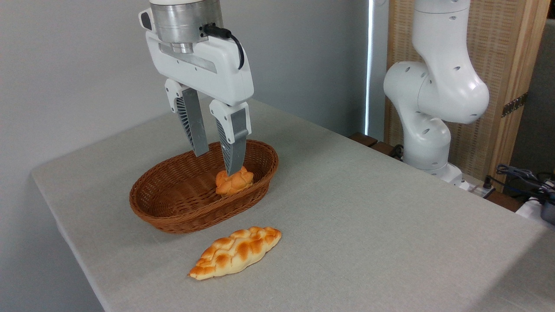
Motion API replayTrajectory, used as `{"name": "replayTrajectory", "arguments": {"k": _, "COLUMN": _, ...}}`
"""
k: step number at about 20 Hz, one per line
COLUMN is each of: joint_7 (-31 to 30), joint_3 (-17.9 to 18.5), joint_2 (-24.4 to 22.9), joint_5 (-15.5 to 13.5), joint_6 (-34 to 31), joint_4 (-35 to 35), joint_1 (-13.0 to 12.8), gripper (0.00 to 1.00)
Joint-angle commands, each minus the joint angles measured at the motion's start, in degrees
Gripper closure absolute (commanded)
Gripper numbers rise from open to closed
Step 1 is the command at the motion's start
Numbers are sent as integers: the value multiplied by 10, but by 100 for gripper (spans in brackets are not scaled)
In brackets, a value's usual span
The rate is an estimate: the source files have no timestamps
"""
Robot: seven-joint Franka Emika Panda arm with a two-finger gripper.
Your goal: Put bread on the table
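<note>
The gripper [217, 162] hangs down from the upper left of the frame over the basket [173, 208], its two fingers [193, 125] spread apart with a clear gap between them and nothing held. The right finger's tip appears at the top of the bun [234, 182], but is well above it, not touching it; the left finger ends higher, above the basket's inside. The bun lies inside the basket, toward its right end, against the inner wall. The basket stands on the table [368, 208] at centre left of the frame. In front of the basket, lower centre, a braided loaf [236, 252] lies on the cloth, just apart from the basket's rim. At the upper right, the white arm [433, 99] rises from its base at the table's far edge.
</note>
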Motion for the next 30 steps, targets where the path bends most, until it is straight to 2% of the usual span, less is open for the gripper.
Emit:
{"name": "replayTrajectory", "arguments": {"k": 1, "joint_7": 13, "joint_3": 5, "joint_2": -3, "joint_5": -4, "joint_6": -2, "joint_4": 0, "joint_1": 0, "gripper": 0}}
{"name": "replayTrajectory", "arguments": {"k": 7, "joint_7": 14, "joint_3": -10, "joint_2": -14, "joint_5": -6, "joint_6": 4, "joint_4": -19, "joint_1": 1, "gripper": 0}}
{"name": "replayTrajectory", "arguments": {"k": 10, "joint_7": 14, "joint_3": -34, "joint_2": -54, "joint_5": -6, "joint_6": 38, "joint_4": -90, "joint_1": 0, "gripper": 0}}
{"name": "replayTrajectory", "arguments": {"k": 13, "joint_7": 12, "joint_3": -65, "joint_2": -102, "joint_5": -29, "joint_6": 102, "joint_4": -186, "joint_1": 0, "gripper": 0}}
{"name": "replayTrajectory", "arguments": {"k": 16, "joint_7": 12, "joint_3": -81, "joint_2": -118, "joint_5": -71, "joint_6": 142, "joint_4": -236, "joint_1": -7, "gripper": 0}}
{"name": "replayTrajectory", "arguments": {"k": 17, "joint_7": 13, "joint_3": -81, "joint_2": -125, "joint_5": -76, "joint_6": 154, "joint_4": -252, "joint_1": -12, "gripper": 0}}
{"name": "replayTrajectory", "arguments": {"k": 22, "joint_7": 12, "joint_3": -83, "joint_2": -129, "joint_5": -76, "joint_6": 194, "joint_4": -311, "joint_1": -47, "gripper": 0}}
{"name": "replayTrajectory", "arguments": {"k": 30, "joint_7": 12, "joint_3": -103, "joint_2": -126, "joint_5": -76, "joint_6": 248, "joint_4": -369, "joint_1": -63, "gripper": 0}}
